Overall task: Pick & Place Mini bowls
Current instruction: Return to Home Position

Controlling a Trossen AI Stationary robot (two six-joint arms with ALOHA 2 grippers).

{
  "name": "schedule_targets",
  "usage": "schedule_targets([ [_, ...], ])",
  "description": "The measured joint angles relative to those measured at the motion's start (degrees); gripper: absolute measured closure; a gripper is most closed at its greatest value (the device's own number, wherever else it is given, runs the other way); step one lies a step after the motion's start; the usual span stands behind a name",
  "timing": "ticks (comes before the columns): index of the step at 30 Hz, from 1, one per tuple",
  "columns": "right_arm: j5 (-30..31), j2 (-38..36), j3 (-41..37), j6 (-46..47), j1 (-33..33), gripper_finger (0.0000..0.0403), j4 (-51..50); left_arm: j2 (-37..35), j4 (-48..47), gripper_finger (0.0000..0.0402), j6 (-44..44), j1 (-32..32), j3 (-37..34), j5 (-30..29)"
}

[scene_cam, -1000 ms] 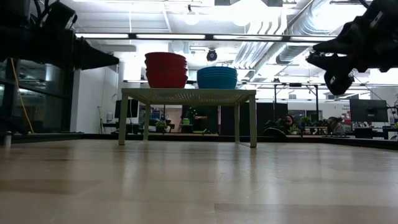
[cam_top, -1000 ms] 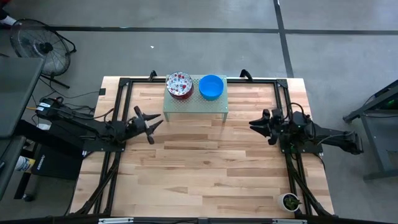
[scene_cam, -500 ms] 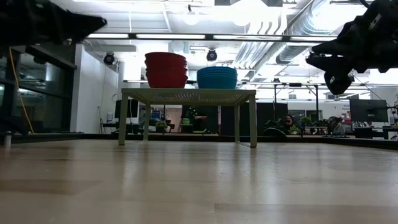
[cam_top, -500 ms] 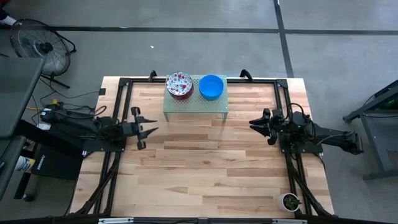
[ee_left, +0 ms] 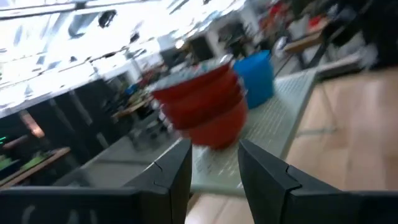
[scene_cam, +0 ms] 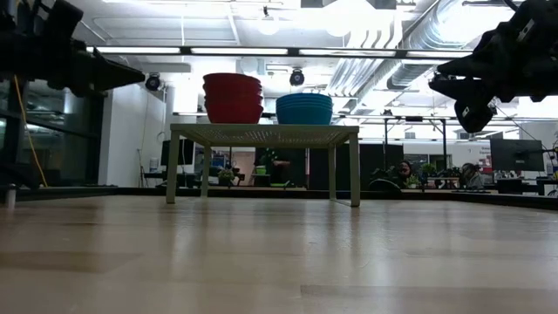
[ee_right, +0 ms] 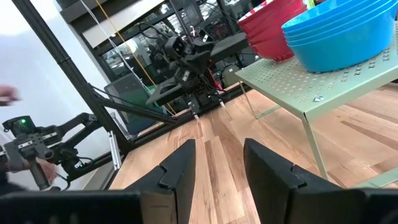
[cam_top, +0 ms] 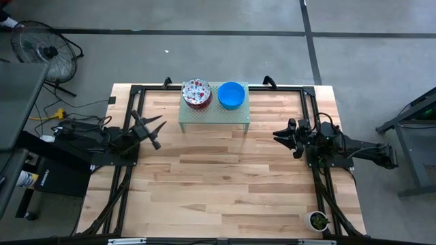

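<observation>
Two stacks of mini bowls stand side by side on a pale green perforated rack (cam_top: 214, 114) at the table's far middle. One stack is red outside and white with red speckles inside (cam_top: 196, 92). The other is solid blue (cam_top: 231, 95). In the low view the red stack (scene_cam: 232, 96) is left of the blue one (scene_cam: 303, 108). My left gripper (cam_top: 154, 128) is open and empty, in the air left of the rack, pointing at the red stack (ee_left: 205, 112). My right gripper (cam_top: 281, 136) is open and empty, in the air right of the rack.
The rack stands on thin legs (scene_cam: 355, 170) with open space beneath it. A black frame (cam_top: 136, 92) runs along the table's edges. A small potted plant (cam_top: 317, 220) sits at the near right corner. Bare wood (cam_top: 218, 184) fills the near half.
My left gripper has drawn back toward the table's left edge and a little toward the far edge. It has turned from pointing right to pointing slantwise at the rack. It stays open. My right arm and the bowls have kept still.
</observation>
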Motion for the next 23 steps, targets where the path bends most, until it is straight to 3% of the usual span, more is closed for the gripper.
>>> schedule_targets([
  [4,0.00,0.00,0.00,-0.02,0.00,0.0279,0.02,0.12,-0.85,0.0275,0.13,0.02,0.25,-2.39],
  [23,0.02,0.00,0.00,-0.02,-0.02,0.0279,0.07,0.23,-9.77,0.0275,0.06,0.02,0.48,0.01],
])
